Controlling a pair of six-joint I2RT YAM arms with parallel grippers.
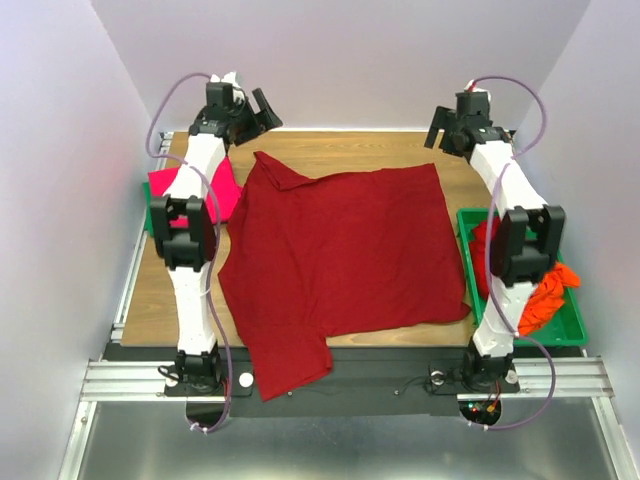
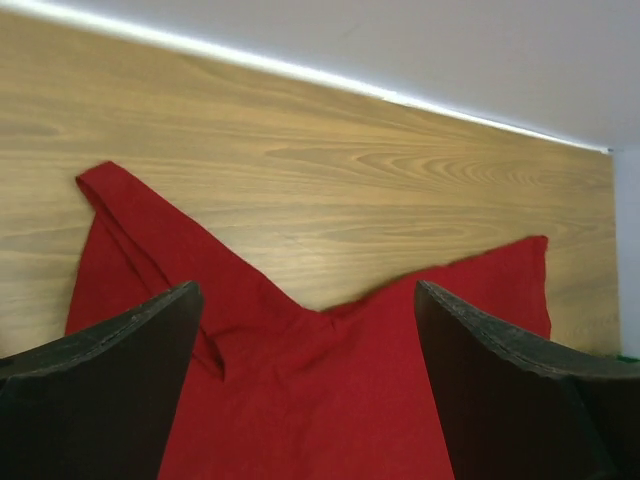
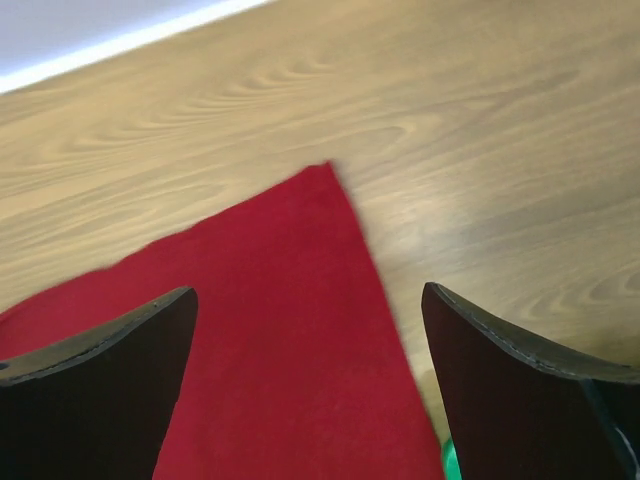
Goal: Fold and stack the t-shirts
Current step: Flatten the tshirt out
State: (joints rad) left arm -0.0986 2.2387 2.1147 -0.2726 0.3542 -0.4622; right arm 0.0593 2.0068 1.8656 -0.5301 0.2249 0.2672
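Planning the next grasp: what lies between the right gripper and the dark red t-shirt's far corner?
Nothing: the right wrist view shows the open right gripper over the dark red t-shirt corner, bare wooden table beside.

Wooden table (image 1: 400,150) with light brown grain, green plastic tray (image 1: 578,335) at its right edge, part of another green tray (image 1: 148,222) at its left edge, plain white walls (image 1: 350,60) on three sides, silver aluminium rails (image 1: 130,380) along the near side, black plate (image 1: 380,372) just beside the rails.
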